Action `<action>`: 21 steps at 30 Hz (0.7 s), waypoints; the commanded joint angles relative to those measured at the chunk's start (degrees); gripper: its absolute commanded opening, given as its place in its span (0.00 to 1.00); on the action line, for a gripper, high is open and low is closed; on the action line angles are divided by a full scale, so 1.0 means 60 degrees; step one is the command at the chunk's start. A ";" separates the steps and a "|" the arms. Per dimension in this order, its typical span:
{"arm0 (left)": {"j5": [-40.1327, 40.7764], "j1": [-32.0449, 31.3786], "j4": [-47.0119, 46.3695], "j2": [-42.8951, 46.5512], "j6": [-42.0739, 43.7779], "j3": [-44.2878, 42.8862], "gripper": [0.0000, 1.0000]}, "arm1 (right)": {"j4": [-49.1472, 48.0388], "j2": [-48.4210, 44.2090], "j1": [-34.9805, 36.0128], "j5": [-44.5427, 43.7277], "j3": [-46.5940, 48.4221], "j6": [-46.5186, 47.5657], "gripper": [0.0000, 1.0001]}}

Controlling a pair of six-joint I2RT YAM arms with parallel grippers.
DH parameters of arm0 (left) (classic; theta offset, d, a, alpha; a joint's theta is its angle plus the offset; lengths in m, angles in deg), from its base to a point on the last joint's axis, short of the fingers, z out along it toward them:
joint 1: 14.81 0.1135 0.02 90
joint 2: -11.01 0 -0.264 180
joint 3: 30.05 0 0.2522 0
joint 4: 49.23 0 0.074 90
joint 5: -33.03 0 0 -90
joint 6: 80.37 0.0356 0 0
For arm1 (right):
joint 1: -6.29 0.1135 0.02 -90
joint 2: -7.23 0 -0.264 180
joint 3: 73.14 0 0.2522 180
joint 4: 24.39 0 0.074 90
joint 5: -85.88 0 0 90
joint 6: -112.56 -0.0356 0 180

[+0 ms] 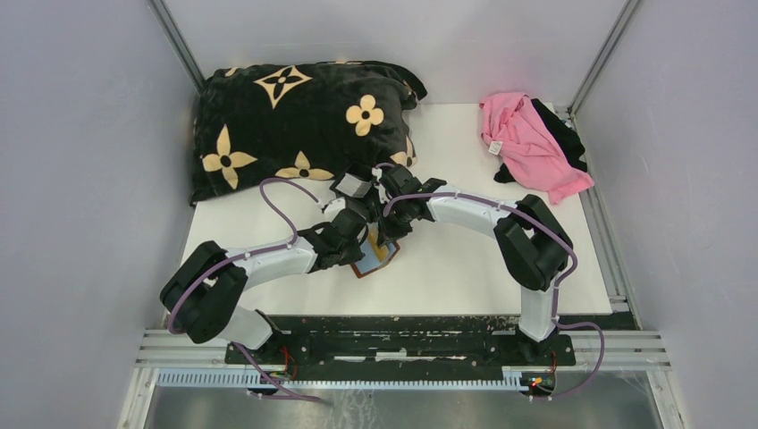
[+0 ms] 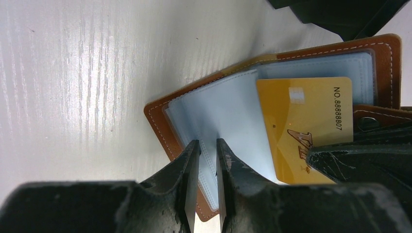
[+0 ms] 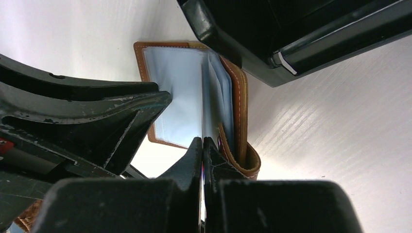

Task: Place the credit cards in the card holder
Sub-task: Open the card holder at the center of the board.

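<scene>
Left wrist, left fingers slightly parted over card holder, right fingers pinched shut on orange card

On my feed the card holder is tan-brown leather with pale stitching along its edge, and its inner sleeves are a milky blue-white. The 1 card I can see is orange-yellow with black lettering. The table is white, the pillow black with cream flower shapes, and the cloth pink. The arms are white with black joints and lilac cables.
</scene>
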 commanded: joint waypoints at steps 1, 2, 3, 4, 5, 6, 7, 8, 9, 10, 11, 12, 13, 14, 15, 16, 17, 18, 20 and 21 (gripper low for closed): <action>0.0098 -0.0012 0.1271 -0.0834 0.0179 0.0706 0.27 | -0.0109 -0.0094 -0.0108 -0.0215 0.0224 0.0067 0.01; 0.0081 -0.0013 0.1274 -0.0837 0.0186 0.0715 0.27 | -0.0072 -0.0122 -0.0111 -0.0254 0.0247 0.0110 0.01; 0.0079 -0.0020 0.1277 -0.0821 0.0187 0.0721 0.27 | -0.0028 -0.0151 -0.0136 -0.0303 0.0269 0.0141 0.01; 0.0082 -0.0014 0.1277 -0.0823 0.0174 0.0722 0.27 | 0.0004 -0.0180 -0.0150 -0.0342 0.0291 0.0184 0.01; 0.0090 -0.0015 0.1277 -0.0831 0.0173 0.0722 0.27 | 0.0053 -0.0189 -0.0153 -0.0367 0.0316 0.0217 0.01; 0.0094 -0.0021 0.1276 -0.0837 0.0176 0.0709 0.27 | 0.0084 -0.0191 -0.0165 -0.0389 0.0325 0.0235 0.01; 0.0100 -0.0010 0.1277 -0.0851 0.0178 0.0708 0.27 | 0.0101 -0.0203 -0.0188 -0.0406 0.0308 0.0254 0.01; 0.0098 -0.0013 0.1277 -0.0860 0.0170 0.0706 0.27 | 0.0103 -0.0203 -0.0196 -0.0408 0.0287 0.0267 0.01; 0.0094 -0.0018 0.1270 -0.0848 0.0172 0.0707 0.27 | 0.0103 -0.0204 -0.0207 -0.0394 0.0283 0.0271 0.01; 0.0100 -0.0017 0.1263 -0.0863 0.0158 0.0708 0.27 | 0.0111 -0.0185 -0.0210 -0.0394 0.0282 0.0279 0.01; 0.0081 -0.0019 0.1262 -0.0867 0.0147 0.0708 0.27 | 0.0117 -0.0177 -0.0203 -0.0394 0.0269 0.0285 0.01; 0.0079 -0.0013 0.1262 -0.0865 0.0144 0.0711 0.27 | 0.0100 -0.0176 -0.0206 -0.0386 0.0248 0.0286 0.01; 0.0078 -0.0016 0.1262 -0.0863 0.0136 0.0721 0.27 | 0.0077 -0.0169 -0.0215 -0.0369 0.0239 0.0286 0.01; 0.0078 -0.0021 0.1259 -0.0854 0.0129 0.0722 0.27 | 0.0074 -0.0137 -0.0213 -0.0341 0.0249 0.0279 0.01; 0.0078 -0.0014 0.1255 -0.0847 0.0129 0.0722 0.27 | 0.0063 -0.0122 -0.0210 -0.0314 0.0240 0.0274 0.01; 0.0078 -0.0020 0.1261 -0.0852 0.0129 0.0722 0.27 | 0.0040 -0.0107 -0.0212 -0.0287 0.0238 0.0264 0.01; 0.0078 -0.0021 0.1262 -0.0853 0.0129 0.0722 0.27 | 0.0024 -0.0091 -0.0212 -0.0239 0.0225 0.0250 0.01; 0.0078 -0.0021 0.1262 -0.0849 0.0118 0.0722 0.27 | -0.0022 -0.0068 -0.0207 -0.0182 0.0205 0.0225 0.01; 0.0078 -0.0021 0.1262 -0.0837 0.0114 0.0737 0.27 | -0.0085 -0.0031 -0.0211 -0.0075 0.0177 0.0165 0.01; 0.0078 -0.0019 0.1262 -0.0825 0.0114 0.0737 0.27 | -0.0151 -0.0017 -0.0208 -0.0032 0.0128 0.0117 0.01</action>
